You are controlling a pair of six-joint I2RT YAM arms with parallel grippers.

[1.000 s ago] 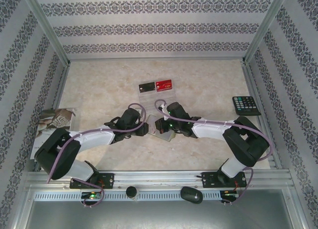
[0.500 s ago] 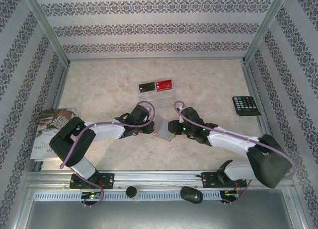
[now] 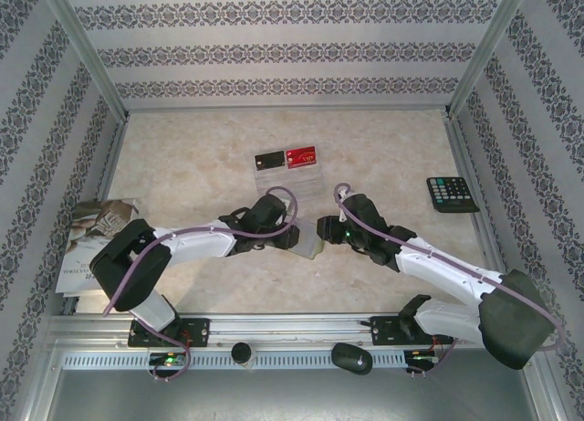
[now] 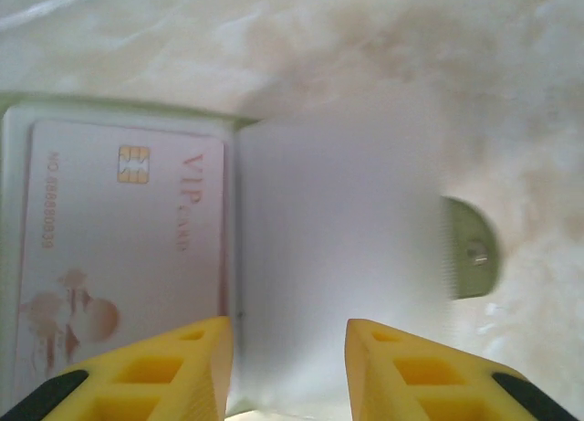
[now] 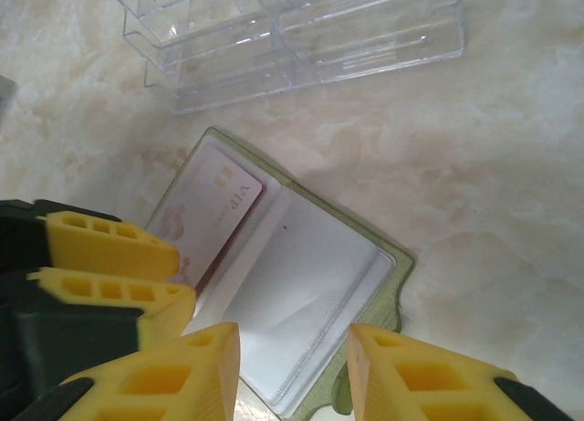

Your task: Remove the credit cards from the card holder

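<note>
The olive-green card holder [image 3: 308, 246] lies open on the table between my two grippers. Its pale grey inside [image 4: 338, 257] faces up. A pale card with a chip and "VIP" lettering [image 4: 128, 247] [image 5: 208, 218] sits in one pocket; the other pocket [image 5: 301, 302] looks empty. My left gripper [image 3: 294, 239] [image 4: 287, 371] is open, its yellow fingertips at the holder's near edge, straddling the empty page. My right gripper [image 3: 321, 229] [image 5: 292, 375] hovers open at the opposite edge, nothing between its fingers. A black card [image 3: 267, 160] and a red card [image 3: 301, 155] lie farther back.
A clear plastic tray [image 5: 301, 28] [image 3: 287, 176] stands just behind the holder, under the black and red cards. A black calculator [image 3: 452, 194] lies at the right. A printed booklet [image 3: 96, 243] lies at the left edge. The left gripper's fingers [image 5: 100, 246] show in the right wrist view.
My right gripper has opened and drawn back to the right, its arm stretching lower. My left gripper has slid right, while the open holder has stayed about where it was.
</note>
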